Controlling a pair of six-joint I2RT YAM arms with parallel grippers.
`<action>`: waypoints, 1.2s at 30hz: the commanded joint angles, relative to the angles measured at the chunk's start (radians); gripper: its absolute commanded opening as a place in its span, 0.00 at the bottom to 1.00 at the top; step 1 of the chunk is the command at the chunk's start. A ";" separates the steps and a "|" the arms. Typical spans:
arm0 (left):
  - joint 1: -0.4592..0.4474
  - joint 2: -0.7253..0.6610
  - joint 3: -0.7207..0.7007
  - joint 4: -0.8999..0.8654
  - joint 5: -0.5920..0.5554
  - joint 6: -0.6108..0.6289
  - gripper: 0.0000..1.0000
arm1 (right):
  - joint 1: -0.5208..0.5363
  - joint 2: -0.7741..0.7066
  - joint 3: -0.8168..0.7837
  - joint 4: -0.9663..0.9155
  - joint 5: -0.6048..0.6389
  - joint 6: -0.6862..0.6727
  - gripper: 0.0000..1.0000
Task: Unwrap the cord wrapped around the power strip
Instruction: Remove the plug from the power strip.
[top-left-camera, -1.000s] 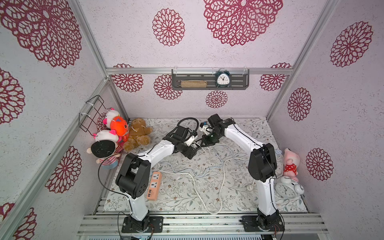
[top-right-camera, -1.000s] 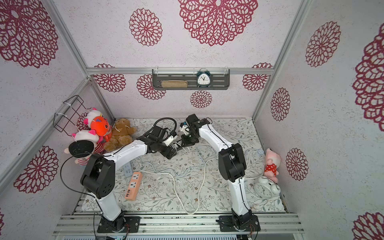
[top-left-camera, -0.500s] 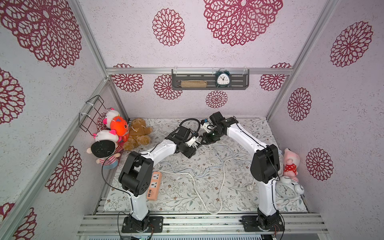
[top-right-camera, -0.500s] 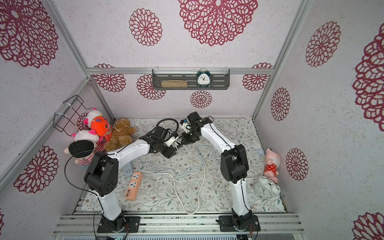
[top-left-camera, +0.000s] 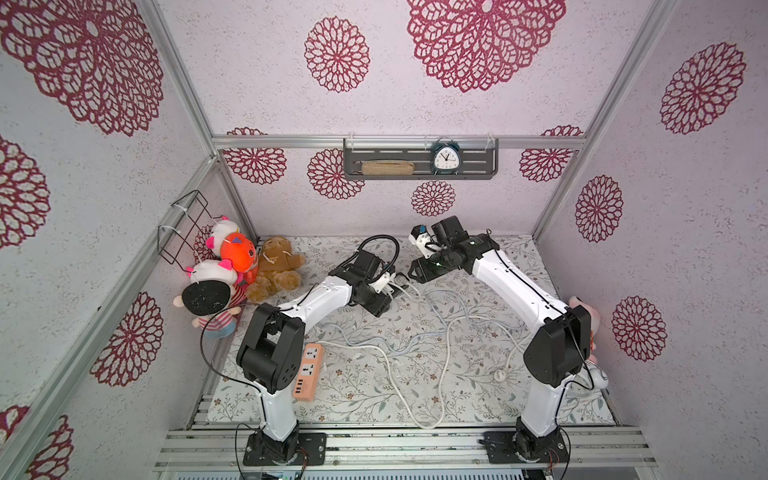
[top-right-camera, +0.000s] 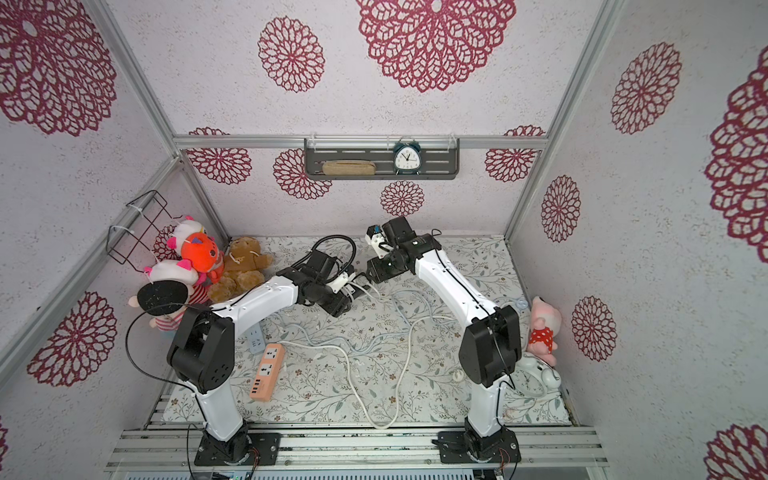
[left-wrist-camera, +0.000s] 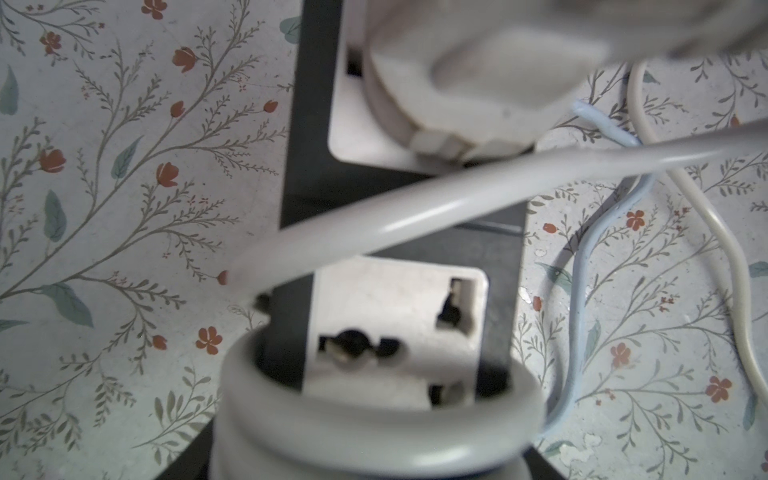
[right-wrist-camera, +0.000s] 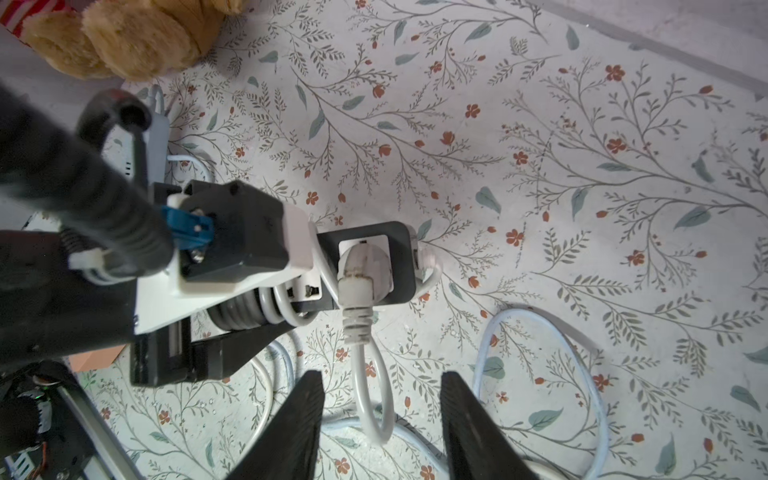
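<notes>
Clamping the power strip (right-wrist-camera: 399, 249) over its coiled cord (right-wrist-camera: 249, 309) was the left gripper (right-wrist-camera: 289, 307). The right gripper (right-wrist-camera: 380, 432) stood open astride a loop.

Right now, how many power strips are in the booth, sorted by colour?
black power strip: 1
orange power strip: 1
pale blue power strip, partly hidden: 1
Total: 3

Our flowered table (top-left-camera: 478, 386) carries an orange power strip (top-left-camera: 308, 371), loose white cords (top-left-camera: 444, 365), a pale blue cord (left-wrist-camera: 579, 316) and a brown teddy bear (top-left-camera: 276, 270) at a far corner.
</notes>
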 joint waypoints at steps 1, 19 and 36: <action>-0.010 -0.056 0.045 0.031 0.034 -0.004 0.00 | 0.014 0.001 -0.029 0.088 0.039 0.036 0.52; -0.035 -0.077 0.059 0.043 0.029 -0.007 0.00 | 0.062 0.083 -0.052 0.113 0.144 0.077 0.50; -0.041 -0.135 0.003 0.134 -0.006 -0.058 0.00 | 0.072 0.091 -0.066 0.102 0.171 0.084 0.00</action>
